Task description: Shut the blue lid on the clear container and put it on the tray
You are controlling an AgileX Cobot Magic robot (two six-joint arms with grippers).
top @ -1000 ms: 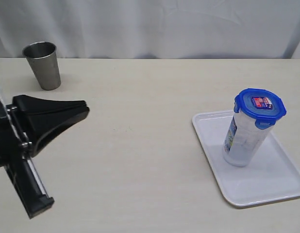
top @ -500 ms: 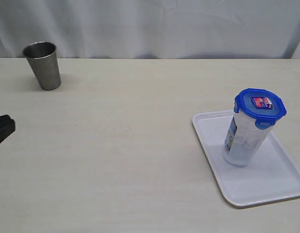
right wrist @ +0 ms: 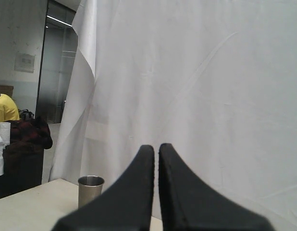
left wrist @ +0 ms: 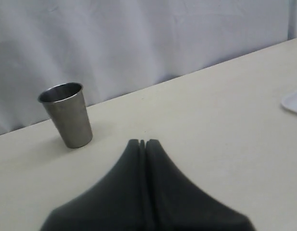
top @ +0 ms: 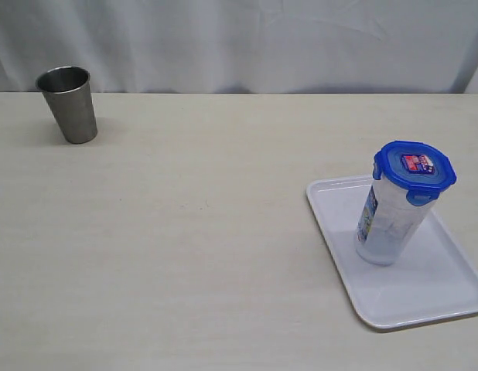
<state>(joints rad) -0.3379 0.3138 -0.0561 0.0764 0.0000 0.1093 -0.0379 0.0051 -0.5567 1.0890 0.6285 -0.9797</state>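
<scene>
The clear container (top: 390,224) stands upright on the white tray (top: 448,290) at the right of the exterior view, with the blue lid (top: 414,168) seated on its rim. Neither arm shows in the exterior view. In the left wrist view my left gripper (left wrist: 142,142) is shut and empty above the bare table, and a corner of the tray (left wrist: 294,101) shows at the frame's edge. In the right wrist view my right gripper (right wrist: 156,147) is shut with nothing in it, facing the white curtain.
A steel cup (top: 68,103) stands at the far left of the table near the curtain; it also appears as the steel cup (left wrist: 67,114) in the left wrist view and the steel cup (right wrist: 90,189) in the right wrist view.
My left arm has withdrawn leftward out of the exterior view. The container, lid and tray have not moved.
</scene>
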